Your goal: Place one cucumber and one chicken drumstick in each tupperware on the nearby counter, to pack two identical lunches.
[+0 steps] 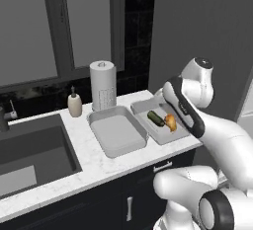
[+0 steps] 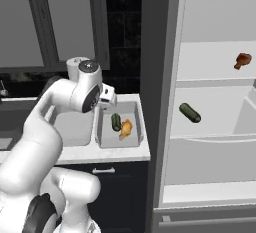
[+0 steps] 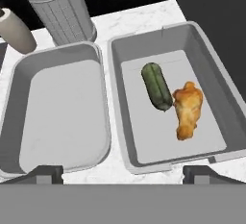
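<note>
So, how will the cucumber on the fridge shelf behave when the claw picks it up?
The cucumber looks like a smooth, round cylinder lying on a flat fridge shelf, so a nudge would probably roll it. It seems stiff, unlikely to bend. Its glossy skin may slip between the fingers.

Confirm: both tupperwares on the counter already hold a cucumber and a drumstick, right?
No. In the hand view the right tupperware holds a cucumber and a drumstick; the left tupperware holds nothing.
</note>
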